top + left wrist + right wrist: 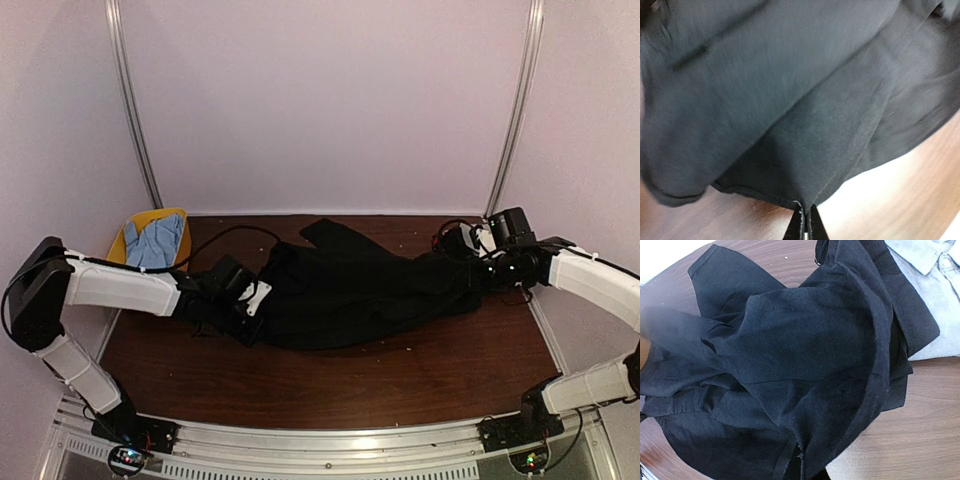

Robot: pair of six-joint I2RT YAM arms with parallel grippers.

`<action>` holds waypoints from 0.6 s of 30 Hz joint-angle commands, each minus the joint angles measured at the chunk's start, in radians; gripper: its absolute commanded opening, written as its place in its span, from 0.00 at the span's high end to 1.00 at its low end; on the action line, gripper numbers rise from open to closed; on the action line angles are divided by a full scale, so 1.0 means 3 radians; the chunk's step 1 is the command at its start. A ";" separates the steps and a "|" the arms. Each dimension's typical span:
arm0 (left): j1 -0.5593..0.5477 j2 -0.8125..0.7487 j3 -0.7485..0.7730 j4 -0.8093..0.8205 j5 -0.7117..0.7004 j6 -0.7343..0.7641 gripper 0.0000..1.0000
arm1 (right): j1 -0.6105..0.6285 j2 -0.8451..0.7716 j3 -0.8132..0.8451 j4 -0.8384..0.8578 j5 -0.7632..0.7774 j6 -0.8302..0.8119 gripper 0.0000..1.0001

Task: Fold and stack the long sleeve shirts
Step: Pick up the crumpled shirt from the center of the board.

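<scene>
dim, pinkish overhead view; soft, blurred wrist close-ups with pale glare on the wood

A black shirt sprawls crumpled across the middle of the brown table. It is drawn out lengthwise from left to right, with one dark flap reaching toward the back wall. Its cloth bunches in deep folds, and a stitched hem shows along one edge. A grey shirt, collared and buttoned, lies on the wood, partly covered by the black one.
</scene>
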 commanded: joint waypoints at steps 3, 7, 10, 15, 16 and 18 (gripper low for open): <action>0.0008 -0.0423 0.0331 -0.0184 0.0103 -0.0072 1.00 | -0.0028 -0.0077 0.0102 -0.0095 0.0128 -0.0099 1.00; 0.0121 -0.0648 0.0386 -0.0108 0.0150 -0.0181 1.00 | -0.0038 -0.0149 0.0154 -0.0134 0.0121 -0.0152 1.00; 0.0341 -0.0854 0.0383 0.0026 0.0158 -0.0315 1.00 | -0.0060 -0.0180 0.0260 -0.0141 0.0056 -0.0188 1.00; 0.0925 -0.1256 0.0534 0.0206 0.0462 -0.0559 1.00 | -0.0150 -0.0195 0.0653 -0.0221 -0.0194 -0.0261 1.00; 0.1014 -0.1322 0.0606 0.0217 0.0475 -0.0588 1.00 | -0.0168 -0.0190 0.0810 -0.0274 -0.0241 -0.0279 1.00; 0.1093 -0.1414 0.0836 0.0192 0.0406 -0.0582 1.00 | -0.0186 -0.0188 0.1057 -0.0348 -0.0365 -0.0317 1.00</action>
